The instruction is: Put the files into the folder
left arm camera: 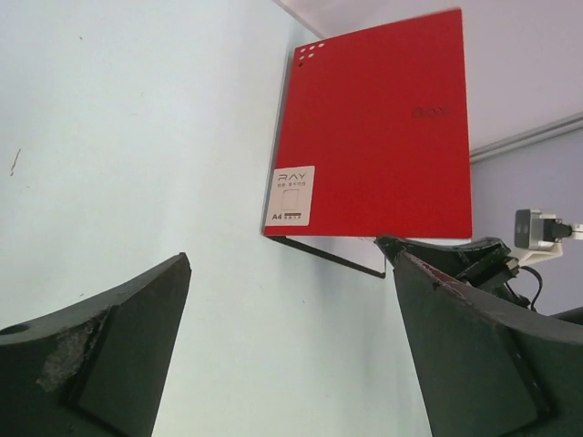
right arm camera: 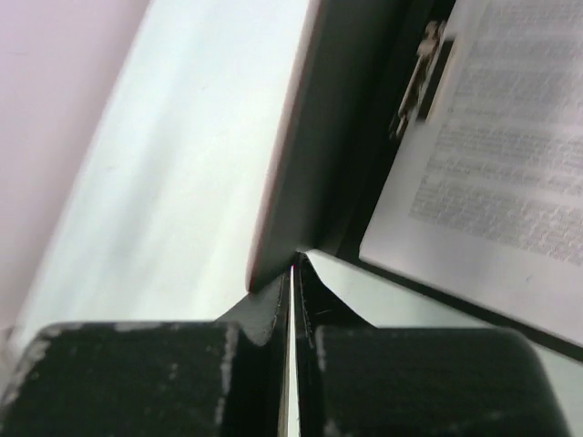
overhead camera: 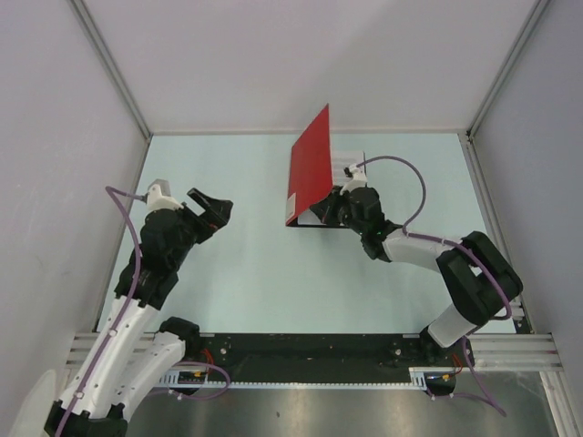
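Toward the far middle of the pale table (overhead camera: 255, 273), the red folder (overhead camera: 310, 168) stood open, its cover raised steeply on edge over the black inside. A printed file (right arm camera: 510, 173) lay inside, just right of the clip. The right gripper (overhead camera: 330, 208) had its fingers pressed together on the cover's near lower corner. Well apart to the left, the left gripper (overhead camera: 211, 208) hung with fingers spread wide, holding nothing, with bare table between it and the folder.
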{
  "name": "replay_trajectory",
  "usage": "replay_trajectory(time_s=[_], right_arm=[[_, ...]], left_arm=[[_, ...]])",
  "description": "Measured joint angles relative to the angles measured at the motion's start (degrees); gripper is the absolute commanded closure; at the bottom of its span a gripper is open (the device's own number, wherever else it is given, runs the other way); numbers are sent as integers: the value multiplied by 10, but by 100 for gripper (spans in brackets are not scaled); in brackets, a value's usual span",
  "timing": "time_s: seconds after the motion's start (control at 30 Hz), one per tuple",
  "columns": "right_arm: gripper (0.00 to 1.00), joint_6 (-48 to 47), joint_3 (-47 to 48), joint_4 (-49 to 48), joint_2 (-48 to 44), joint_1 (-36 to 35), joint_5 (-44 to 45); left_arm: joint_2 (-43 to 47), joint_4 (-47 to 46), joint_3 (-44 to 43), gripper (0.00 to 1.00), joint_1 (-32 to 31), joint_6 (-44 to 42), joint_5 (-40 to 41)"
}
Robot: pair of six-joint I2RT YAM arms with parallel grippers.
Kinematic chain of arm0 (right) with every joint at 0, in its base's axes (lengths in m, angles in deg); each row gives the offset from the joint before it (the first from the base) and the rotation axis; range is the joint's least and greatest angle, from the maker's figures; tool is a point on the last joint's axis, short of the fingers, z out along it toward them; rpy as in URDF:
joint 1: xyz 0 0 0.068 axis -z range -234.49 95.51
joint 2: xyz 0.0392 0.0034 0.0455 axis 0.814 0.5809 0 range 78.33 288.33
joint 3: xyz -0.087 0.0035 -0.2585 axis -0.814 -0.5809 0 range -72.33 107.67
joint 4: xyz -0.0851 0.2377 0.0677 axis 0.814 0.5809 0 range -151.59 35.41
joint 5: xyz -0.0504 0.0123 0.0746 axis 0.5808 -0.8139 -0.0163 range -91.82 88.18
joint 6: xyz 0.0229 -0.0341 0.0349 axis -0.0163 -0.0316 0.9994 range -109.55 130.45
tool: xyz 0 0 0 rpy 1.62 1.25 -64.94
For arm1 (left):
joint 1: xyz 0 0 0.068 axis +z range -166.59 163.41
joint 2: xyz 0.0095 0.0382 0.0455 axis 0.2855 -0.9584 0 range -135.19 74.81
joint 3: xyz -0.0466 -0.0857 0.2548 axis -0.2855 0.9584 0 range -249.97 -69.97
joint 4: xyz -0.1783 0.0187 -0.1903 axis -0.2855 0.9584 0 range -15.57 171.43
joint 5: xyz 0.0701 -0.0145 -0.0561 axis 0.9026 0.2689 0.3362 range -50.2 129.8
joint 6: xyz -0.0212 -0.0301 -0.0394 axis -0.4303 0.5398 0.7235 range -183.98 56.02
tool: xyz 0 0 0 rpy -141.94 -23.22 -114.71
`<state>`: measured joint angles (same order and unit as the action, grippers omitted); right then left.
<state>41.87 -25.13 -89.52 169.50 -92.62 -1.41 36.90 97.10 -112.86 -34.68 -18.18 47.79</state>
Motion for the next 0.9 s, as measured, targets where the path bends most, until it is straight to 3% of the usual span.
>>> replay_trajectory(time_s=[0.3,0.47,0.57,0.67,0.77,0.8,0.9], right_arm=[[100,173,-110,-119,51,111,-294],[100,195,-171,-127,57,148,-361],[93,173,-186,-66,29,158,-351],[79,123,-192,50,-77,162,-297],[49,75,-185,158,-209,168,-236],[34,59,-181,187,-245,172,-216],[24,22,-164,248,-297,190,-176]], left_arm=[[-43,-22,17,4,0,-3,-23],[-70,-51,35,4,0,-3,-59],[-105,-78,39,4,0,-3,-90],[-176,-121,36,4,-1,-3,-136],[-265,-149,22,3,-4,-4,-184],[-296,-153,13,3,-7,-4,-203],[-407,-157,-55,1,-13,-22,-254]])
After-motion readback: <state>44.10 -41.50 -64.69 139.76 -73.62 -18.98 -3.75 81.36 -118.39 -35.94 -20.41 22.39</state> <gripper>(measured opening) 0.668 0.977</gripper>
